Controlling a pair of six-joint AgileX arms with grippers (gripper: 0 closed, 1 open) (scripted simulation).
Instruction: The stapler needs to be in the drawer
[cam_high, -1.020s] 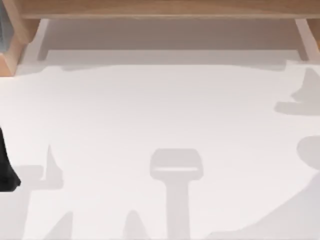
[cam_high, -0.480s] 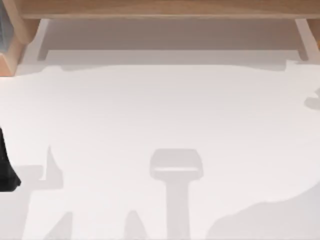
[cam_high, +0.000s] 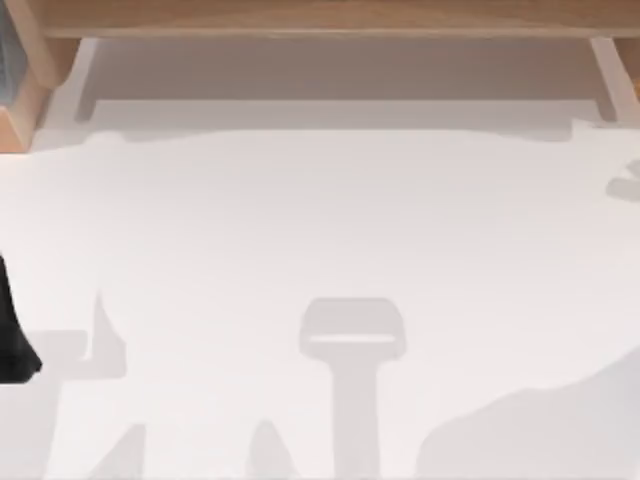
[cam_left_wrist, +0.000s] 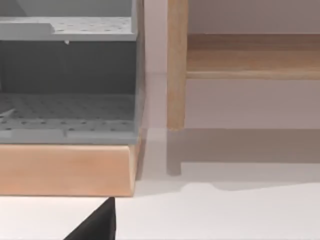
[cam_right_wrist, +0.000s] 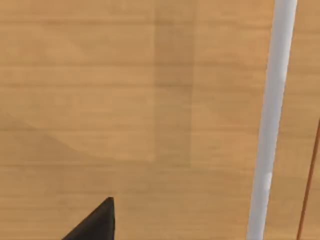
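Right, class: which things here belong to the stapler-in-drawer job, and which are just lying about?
Job: wooden front, perhaps the drawer's, with pale bar; right gripper close before it; left gripper parked at table's left edge.
Lying about: grey perforated rack on a wooden base; white table.

The white bench (cam_high: 320, 230) spans the top view and carries several soft grey shadows along its near edge and right side. A light wooden frame (cam_high: 320, 18) runs along its far edge, with pale uprights at the left and right ends. In the left wrist view, a grey perforated shelf unit (cam_left_wrist: 67, 105) sits on a wooden base (cam_left_wrist: 65, 170) beside a wooden post (cam_left_wrist: 177, 65).
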